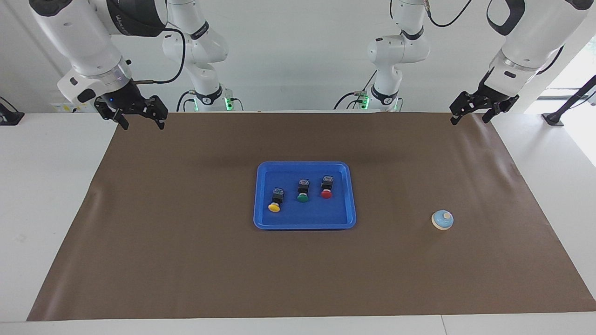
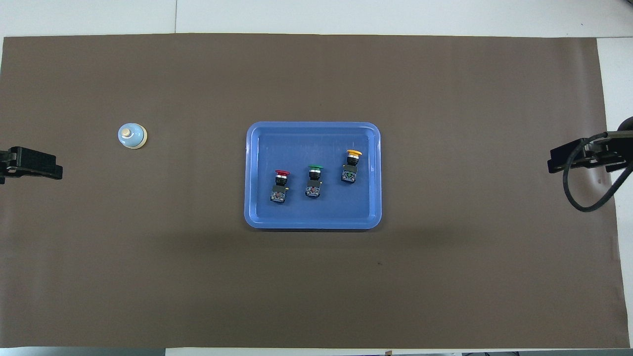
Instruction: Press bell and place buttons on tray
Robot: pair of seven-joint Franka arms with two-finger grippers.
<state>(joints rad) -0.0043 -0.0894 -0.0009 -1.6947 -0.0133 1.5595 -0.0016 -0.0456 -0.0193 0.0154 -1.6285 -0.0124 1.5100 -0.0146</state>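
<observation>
Lying inside the blue tray (image 1: 260, 218) at mid-desk, the red button (image 1: 326, 188), green button (image 1: 302, 191) and yellow button (image 1: 275, 200) look placed, the bell (image 1: 442, 220) stands toward the left arm's end, while left hand (image 1: 472, 114) and right hand (image 1: 139, 117) hang wide, empty.

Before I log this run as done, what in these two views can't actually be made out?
- Whether the bell has been pressed: neither view shows it.
- Left gripper and right gripper, overhead view: cut off by the side edges.
- Markings on the buttons' black bodies in the tray: too small in both views.
</observation>
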